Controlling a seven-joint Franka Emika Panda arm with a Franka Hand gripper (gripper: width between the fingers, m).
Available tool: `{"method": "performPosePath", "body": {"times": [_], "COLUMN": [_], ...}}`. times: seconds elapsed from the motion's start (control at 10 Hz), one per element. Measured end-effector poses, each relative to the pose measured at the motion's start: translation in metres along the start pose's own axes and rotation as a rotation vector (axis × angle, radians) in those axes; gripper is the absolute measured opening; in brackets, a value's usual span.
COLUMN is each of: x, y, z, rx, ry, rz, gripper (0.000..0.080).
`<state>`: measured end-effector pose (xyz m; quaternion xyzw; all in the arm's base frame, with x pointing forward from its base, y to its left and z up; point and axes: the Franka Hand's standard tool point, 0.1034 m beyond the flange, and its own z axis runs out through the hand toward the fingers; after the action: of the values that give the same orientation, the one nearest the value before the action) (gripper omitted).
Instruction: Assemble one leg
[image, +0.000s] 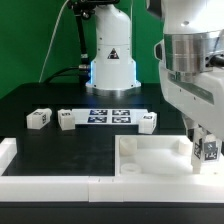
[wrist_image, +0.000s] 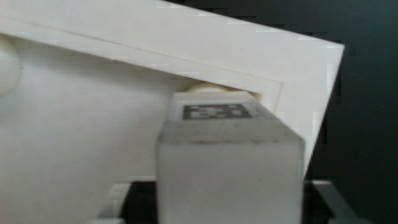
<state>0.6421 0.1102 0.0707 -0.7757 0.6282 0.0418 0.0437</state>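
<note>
At the lower right of the exterior view, the leg (image: 208, 150) is gripped by the closed tool (image: 207, 147) over the white tray piece (image: 150, 158), close beside its right rim. Open black worktop (image: 60, 145) is seen at left. Three loose legs (image: 40, 119) are left near the marker board (image: 110, 115). Fingertips are cropped in the wrist view; the leg (wrist_image: 222, 150) takes up its lower middle.

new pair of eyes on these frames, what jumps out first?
The gripper at the exterior view's right holds a tagged white leg upright over a corner of the large white tray-like piece. Three more loose legs lie in a row on the black table beside the marker board.
</note>
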Motion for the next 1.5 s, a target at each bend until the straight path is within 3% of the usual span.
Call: {"method": "performPosePath", "body": {"times": [0.1,0.2,0.3,0.4,0.5,1.2,1.5], "x": [0.000,-0.001,-0.001,-0.001,-0.003,-0.009,-0.015], "y": [0.000,0.000,0.000,0.000,0.000,-0.001,-0.002], "z": [0.001,0.001,0.001,0.000,-0.001,-0.002,-0.001], "rx": [0.000,0.000,0.000,-0.007,-0.017,-0.025,-0.052], "ry": [0.000,0.000,0.000,-0.003,-0.008,-0.016,0.017], "rz": [-0.005,-0.028,-0.076,-0.121,-0.212,-1.010,-1.349], "gripper": [0.0291,0.0470,0.0586,0.0586,0.0637,0.0649,0.0649]}}
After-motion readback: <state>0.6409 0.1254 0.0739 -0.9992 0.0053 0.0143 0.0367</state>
